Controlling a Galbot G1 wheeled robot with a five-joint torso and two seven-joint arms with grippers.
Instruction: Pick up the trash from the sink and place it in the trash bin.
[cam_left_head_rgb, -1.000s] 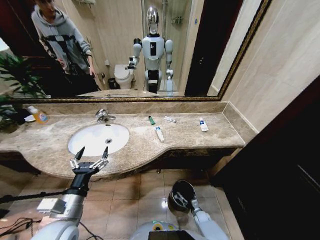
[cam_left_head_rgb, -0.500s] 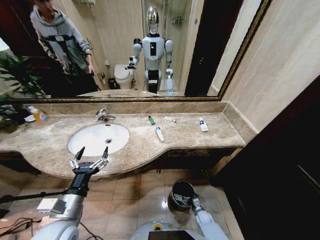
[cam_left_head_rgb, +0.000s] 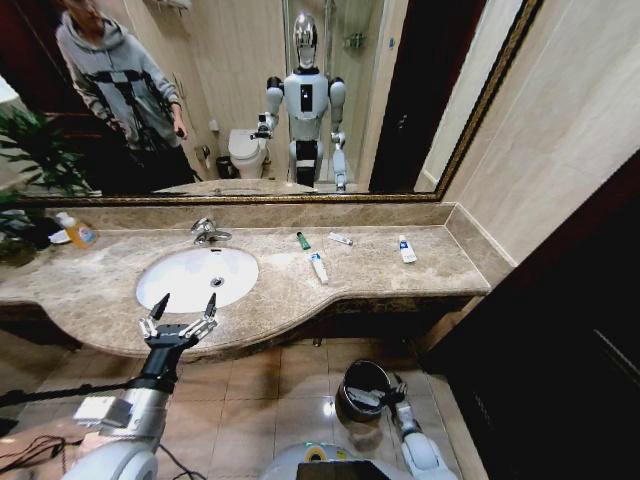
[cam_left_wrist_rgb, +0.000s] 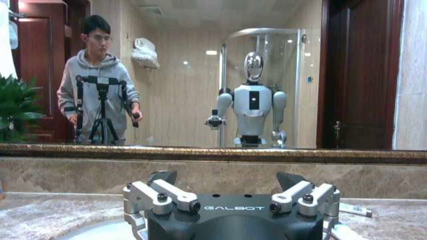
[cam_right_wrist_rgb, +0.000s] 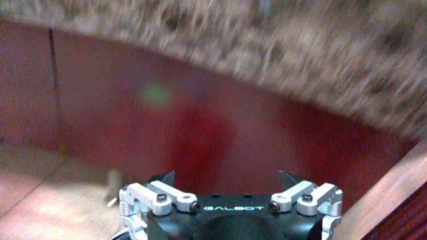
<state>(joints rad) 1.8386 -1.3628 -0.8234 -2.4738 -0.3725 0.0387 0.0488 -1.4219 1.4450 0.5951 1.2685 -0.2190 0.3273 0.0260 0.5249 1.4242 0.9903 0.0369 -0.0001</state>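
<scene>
Down by the floor, the right gripper (cam_left_head_rgb: 398, 392) hangs at the rim of the trash bin (cam_left_head_rgb: 362, 390) with its jaws apart and holding nothing, while the left gripper (cam_left_head_rgb: 183, 312), also spread wide and empty, hovers at the counter's front edge just before the sink (cam_left_head_rgb: 197, 277). Farther back, four small tubes and packets wait on the counter (cam_left_head_rgb: 400, 270), namely a white tube (cam_left_head_rgb: 319, 267), a green-ended tube (cam_left_head_rgb: 303, 240), a flat packet (cam_left_head_rgb: 341, 239) and a blue-marked tube (cam_left_head_rgb: 406, 249), so most of the clearing looks left to do. "GALBOT" is printed on each gripper body.
</scene>
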